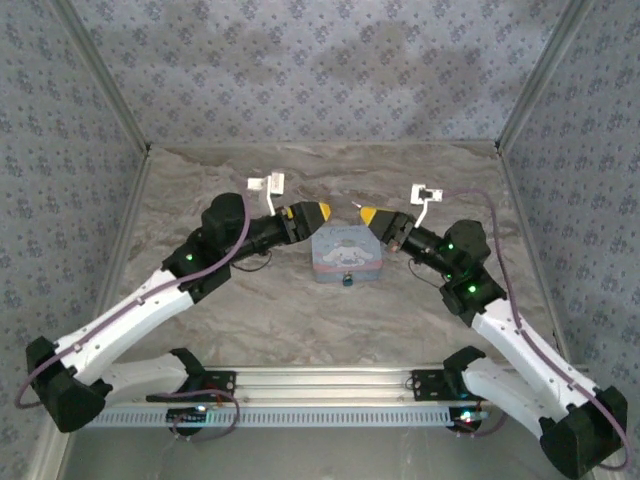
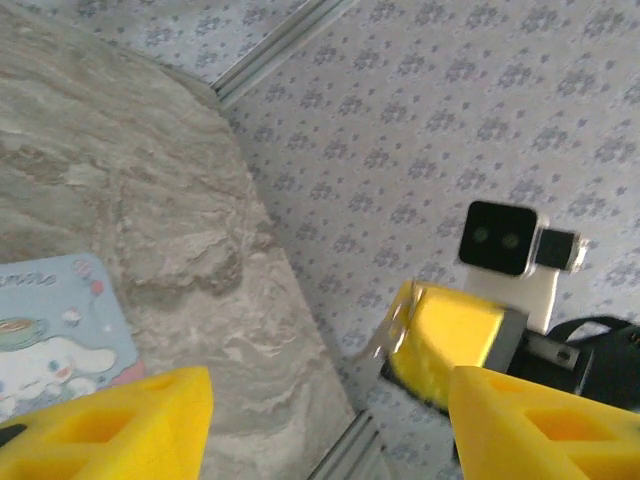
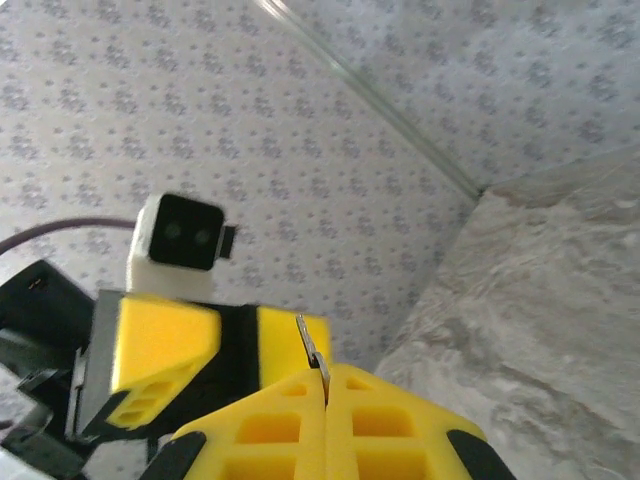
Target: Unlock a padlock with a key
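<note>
Across the marbled grey table [image 1: 260, 310], closed in by patterned walls [image 1: 300, 70] on the left, right and far sides, two white and black arms reach in from the near corners. The left arm [image 1: 150, 300] and the right arm [image 1: 510, 330] bend toward each other and almost meet over the middle.

Below the spot where they meet lies a pale blue tin [image 1: 347, 252] with a cartoon picture on its lid, flat on the table.

The left gripper [image 1: 320, 212] hangs high above the far left corner of the tin. Its wrist view shows the yellow fingers [image 2: 120, 425] spread well apart with nothing between them.

The right gripper [image 1: 366, 215] hangs above the far right corner of the tin, facing the left one, close to it but not touching. Its fingers [image 3: 400, 430] are pressed together on a key [image 3: 312, 352], whose thin silver blade sticks out from between the tips and points toward the left gripper.

The padlock [image 1: 347, 281] is a tiny dark lump on the table at the middle of the tin's near edge, nearer than both grippers and apart from them. Whether it touches the tin I cannot tell.
</note>
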Robot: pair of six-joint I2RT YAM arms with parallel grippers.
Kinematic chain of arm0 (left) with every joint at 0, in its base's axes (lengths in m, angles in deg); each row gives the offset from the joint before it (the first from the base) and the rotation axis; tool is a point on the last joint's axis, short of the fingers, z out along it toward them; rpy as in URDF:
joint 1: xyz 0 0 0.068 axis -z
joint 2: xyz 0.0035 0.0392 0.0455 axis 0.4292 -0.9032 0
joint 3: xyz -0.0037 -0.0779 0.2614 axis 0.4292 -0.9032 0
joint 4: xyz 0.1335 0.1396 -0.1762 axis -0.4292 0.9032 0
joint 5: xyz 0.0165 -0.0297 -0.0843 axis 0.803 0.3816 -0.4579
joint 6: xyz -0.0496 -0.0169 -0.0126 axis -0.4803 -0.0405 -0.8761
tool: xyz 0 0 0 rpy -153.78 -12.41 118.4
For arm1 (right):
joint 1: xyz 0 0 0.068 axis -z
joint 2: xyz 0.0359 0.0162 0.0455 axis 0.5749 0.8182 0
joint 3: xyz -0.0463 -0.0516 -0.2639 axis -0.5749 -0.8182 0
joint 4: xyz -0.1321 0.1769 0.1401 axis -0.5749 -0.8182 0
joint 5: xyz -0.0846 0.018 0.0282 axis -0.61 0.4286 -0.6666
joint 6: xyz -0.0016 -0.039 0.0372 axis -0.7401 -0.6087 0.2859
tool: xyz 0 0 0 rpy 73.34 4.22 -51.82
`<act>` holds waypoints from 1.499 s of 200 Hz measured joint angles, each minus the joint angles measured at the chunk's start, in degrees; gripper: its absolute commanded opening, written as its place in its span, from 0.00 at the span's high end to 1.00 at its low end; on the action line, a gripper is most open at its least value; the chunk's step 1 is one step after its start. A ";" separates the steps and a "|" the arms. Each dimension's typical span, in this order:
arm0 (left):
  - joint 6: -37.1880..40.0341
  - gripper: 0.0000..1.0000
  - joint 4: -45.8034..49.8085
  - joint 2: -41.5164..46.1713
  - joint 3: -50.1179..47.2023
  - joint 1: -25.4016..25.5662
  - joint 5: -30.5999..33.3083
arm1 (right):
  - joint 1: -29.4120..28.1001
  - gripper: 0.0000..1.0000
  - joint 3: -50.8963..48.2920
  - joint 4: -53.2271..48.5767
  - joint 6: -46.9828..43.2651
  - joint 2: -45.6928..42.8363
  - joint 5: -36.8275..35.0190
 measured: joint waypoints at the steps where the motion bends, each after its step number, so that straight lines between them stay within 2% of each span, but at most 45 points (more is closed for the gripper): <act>1: 0.07 0.34 0.24 0.15 -0.13 0.00 0.04 | 0.26 1.00 0.00 -0.42 -0.33 -0.17 0.02; 32: 0.50 0.32 4.50 0.96 -4.26 0.85 0.87 | 4.72 1.00 0.50 -10.47 -5.86 -1.66 -0.83; 74: 0.33 0.30 6.01 -3.06 -12.52 5.88 2.23 | 8.28 1.00 0.55 -21.68 -13.27 -1.73 -5.07; 122: -0.85 0.25 1.05 -12.39 -16.33 8.24 2.32 | 9.73 1.00 -0.76 -25.70 -18.32 0.28 -12.48; 167: 1.03 0.26 -4.81 -20.50 -15.45 8.24 4.00 | 9.73 1.00 -1.99 -26.25 -20.76 4.83 -17.66; 209: 1.66 0.26 -7.98 -25.40 -14.95 6.88 5.70 | 9.38 1.00 -2.32 -25.57 -22.95 9.22 -20.44; 265: 2.93 0.26 -10.34 -26.25 -14.01 1.05 6.36 | 7.85 1.00 -1.77 -24.11 -26.36 18.12 -24.55; 300: 4.22 0.25 -10.75 -28.79 -11.82 -1.55 6.34 | 6.10 1.00 2.73 -24.17 -28.76 25.22 -27.76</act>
